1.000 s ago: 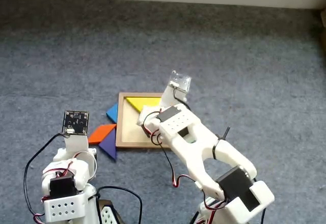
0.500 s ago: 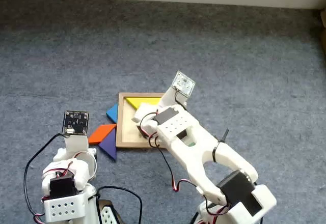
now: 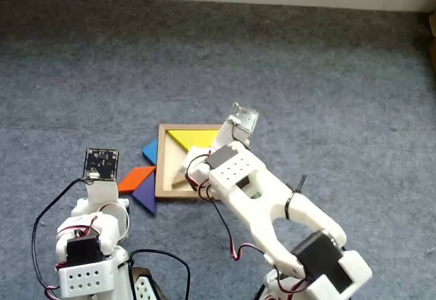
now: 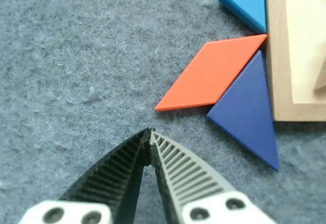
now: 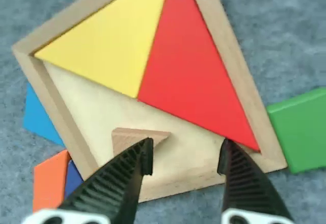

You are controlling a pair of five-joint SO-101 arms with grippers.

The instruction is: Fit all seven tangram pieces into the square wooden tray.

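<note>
The square wooden tray [image 5: 244,76] holds a yellow triangle [image 5: 109,40] and a red triangle [image 5: 191,71] side by side. A small pale wooden triangle [image 5: 135,137] lies flat on the tray's bare floor. My right gripper [image 5: 186,155] hangs open just above the tray, one fingertip over that pale triangle. In the high view the right arm [image 3: 238,177] covers most of the tray [image 3: 162,167]. Beside the tray lie a light blue triangle [image 4: 247,0], an orange parallelogram [image 4: 214,71] and a dark blue triangle [image 4: 249,112]. My left gripper [image 4: 149,135] is shut, low over the carpet, short of the orange piece.
A green square [image 5: 300,127] lies on the carpet just outside the tray's rim, next to the red triangle's side. Grey carpet [image 3: 327,75] stretches open behind and to the right of the tray.
The right arm has swung over the tray and drawn back a little. The pale wooden triangle now lies on the tray floor near its front left corner. The left arm has kept still.
</note>
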